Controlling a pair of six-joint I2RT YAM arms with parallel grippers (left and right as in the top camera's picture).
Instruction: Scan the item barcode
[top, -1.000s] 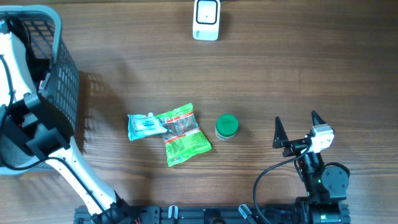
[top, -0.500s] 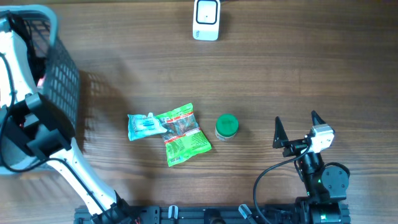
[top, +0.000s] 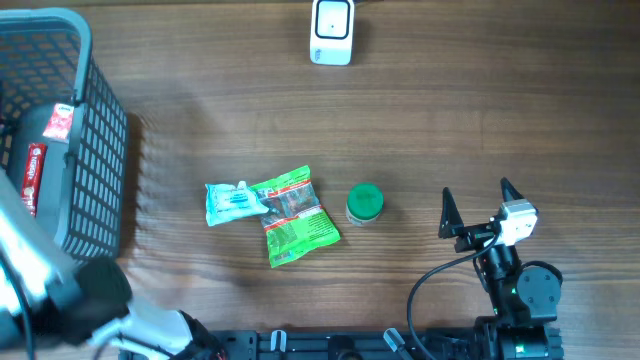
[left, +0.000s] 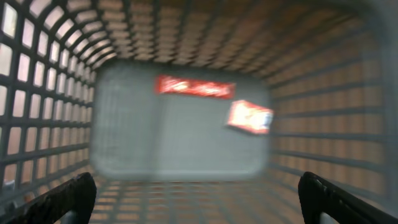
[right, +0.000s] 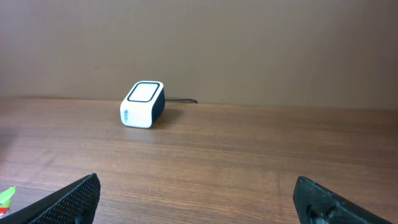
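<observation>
Wood-grain table (top: 500, 120) fills the overhead view. A grey mesh basket (top: 100, 170) stands at its far left corner. In it lie a red bar and a separate small pink-and-white packet. The left arm (top: 60, 300) shows as a blur at the near left edge, just in front of the basket.

The left wrist view looks down into the basket, also blurred, with the red bar and the small packet against the grey floor. The left gripper (left: 196, 193) has its two tips at the bottom corners of that view, spread wide. Nothing sits between them.

The right gripper (top: 476, 190) hangs over the near right part of the table, well apart from every item. Its jaws are wide open and empty. In its wrist view both tips sit at the lower corners, with only table between them.

Three items lie near the middle of the table. A green packet (top: 295, 215) with red print lies tilted. A teal packet (top: 235, 200) touches its left end, overlapping a little. A jar (top: 364, 203) with a green lid stands upright just right of the green packet.

The white scanner (top: 331, 30) stands at the far edge, about mid-width, well apart from the items and both grippers. The right wrist view shows it ahead and to the left, its dark window facing up, with a thin cable (right: 180, 100) running off behind it
</observation>
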